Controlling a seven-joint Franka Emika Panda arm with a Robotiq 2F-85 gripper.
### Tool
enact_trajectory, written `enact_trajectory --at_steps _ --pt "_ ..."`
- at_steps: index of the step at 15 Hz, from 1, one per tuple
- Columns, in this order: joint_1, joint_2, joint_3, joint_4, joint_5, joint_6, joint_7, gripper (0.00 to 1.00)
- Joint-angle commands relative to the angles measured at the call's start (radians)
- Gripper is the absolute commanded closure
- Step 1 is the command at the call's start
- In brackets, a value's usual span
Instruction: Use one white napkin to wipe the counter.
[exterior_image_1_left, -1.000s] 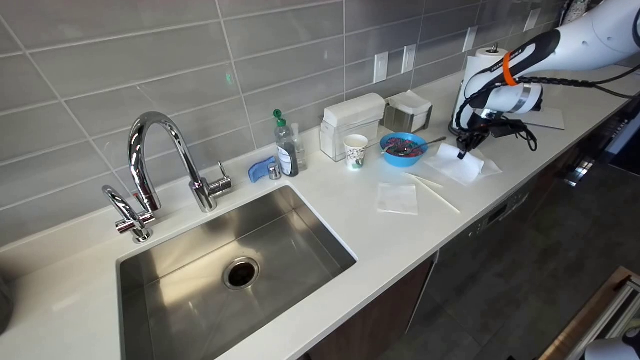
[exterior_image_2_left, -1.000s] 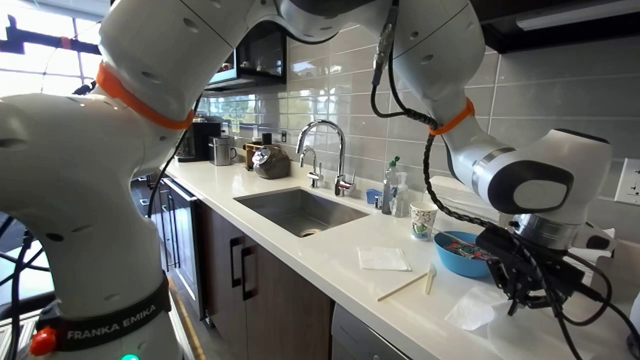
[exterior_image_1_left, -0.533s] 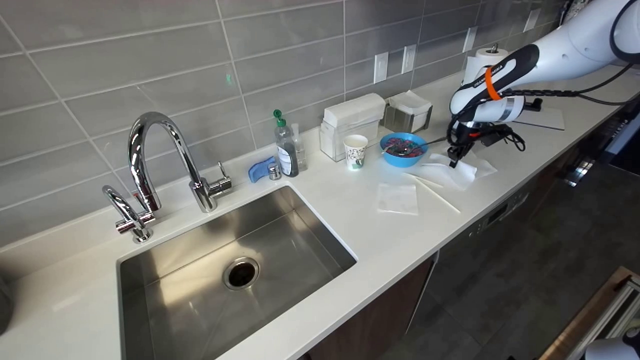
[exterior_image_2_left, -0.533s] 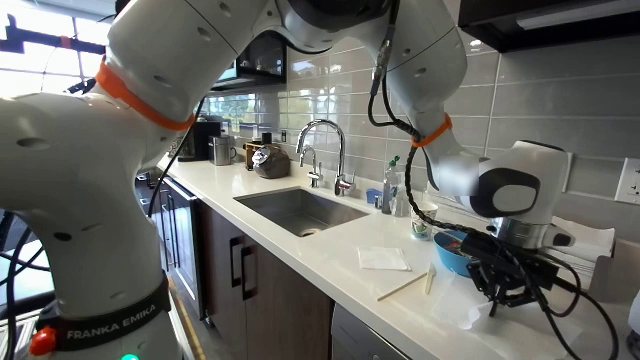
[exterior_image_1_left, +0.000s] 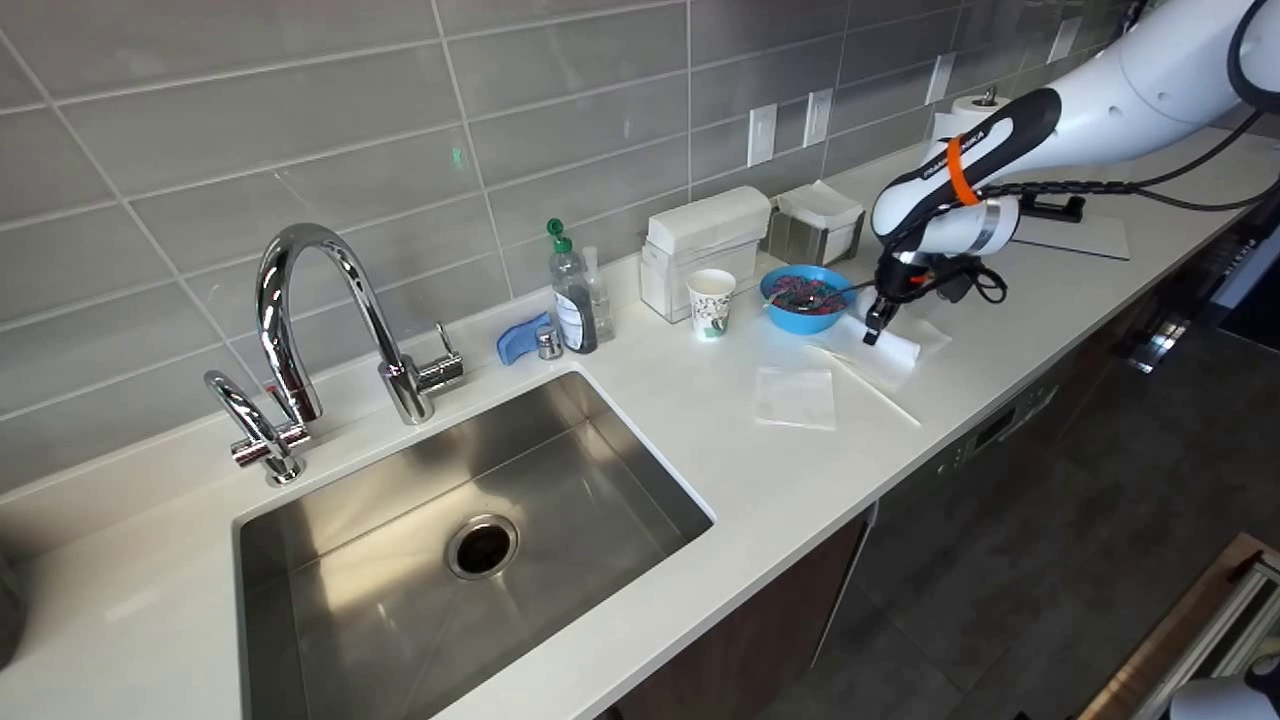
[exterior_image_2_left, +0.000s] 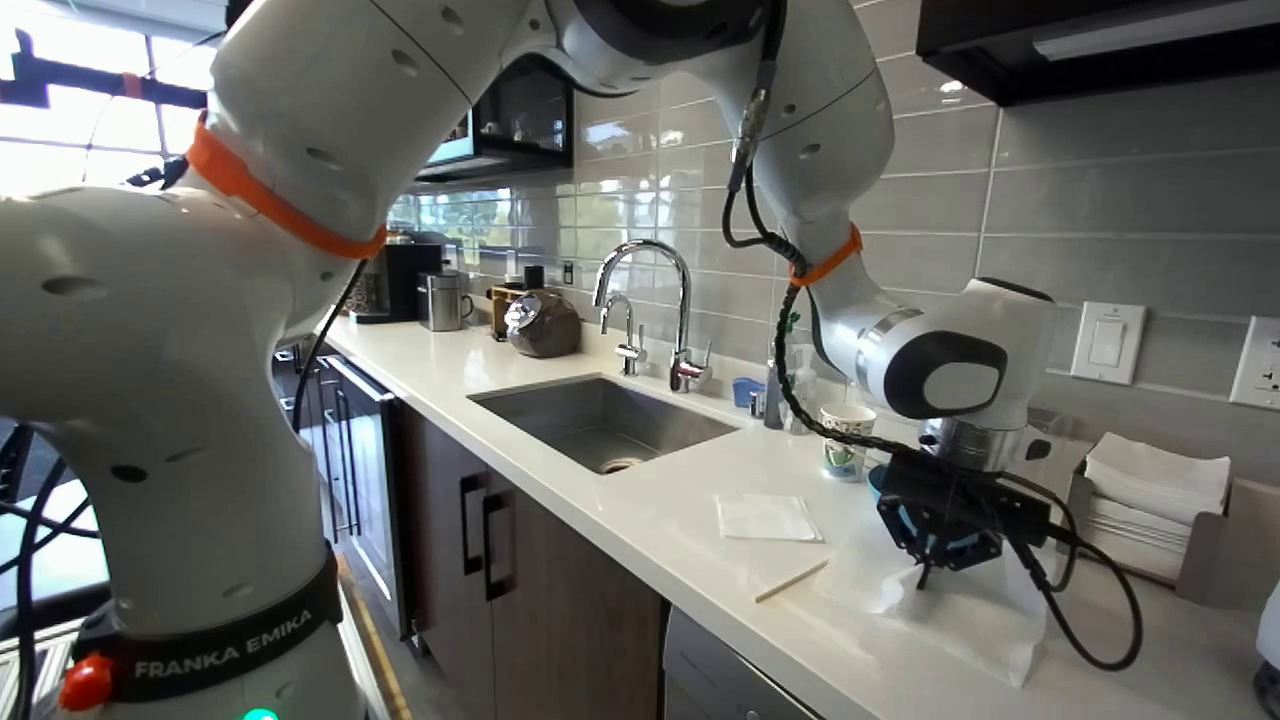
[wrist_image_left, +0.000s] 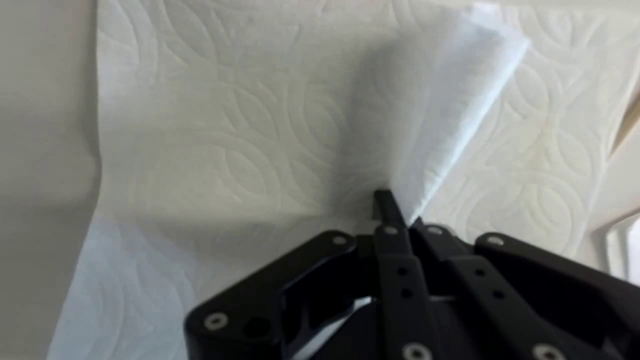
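A fold of the white napkin (wrist_image_left: 445, 115) is pinched in my fingers (wrist_image_left: 389, 206), the rest apparently spread beneath them, though layers are hard to separate. I'd press lightly and sweep the counter (exterior_image_1_left: 740, 470), clear of the blue bowl (exterior_image_1_left: 806, 323) near the fingers.

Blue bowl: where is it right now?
In an exterior view, the blue bowl sits on the counter right of picture centre, between the paper cup on its left and the claw on its right.
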Motion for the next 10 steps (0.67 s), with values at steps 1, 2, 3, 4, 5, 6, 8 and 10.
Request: enact_trajectory --at_steps 1,2,3,4,5,6,8,10 --pt "-0.017 -0.056 0.026 -0.089 0.048 -0.052 -0.111 1.0" --pt "-0.007 -0.067 0.005 -0.103 0.042 -0.059 -0.103 1.0" --pt "0.003 -0.073 -0.018 -0.111 0.033 -0.078 -0.09 1.0" --pt "0.018 -0.077 -0.054 -0.118 0.015 -0.094 -0.058 1.0" --pt "0.028 -0.079 -0.083 -0.125 0.003 -0.092 -0.039 1.0" --pt "0.044 -0.077 -0.12 -0.131 -0.013 -0.065 -0.005 1.0" --pt "0.059 -0.071 -0.165 -0.127 -0.029 -0.034 0.046 1.0" --pt "0.06 -0.055 -0.175 -0.11 -0.029 -0.01 0.059 1.0"
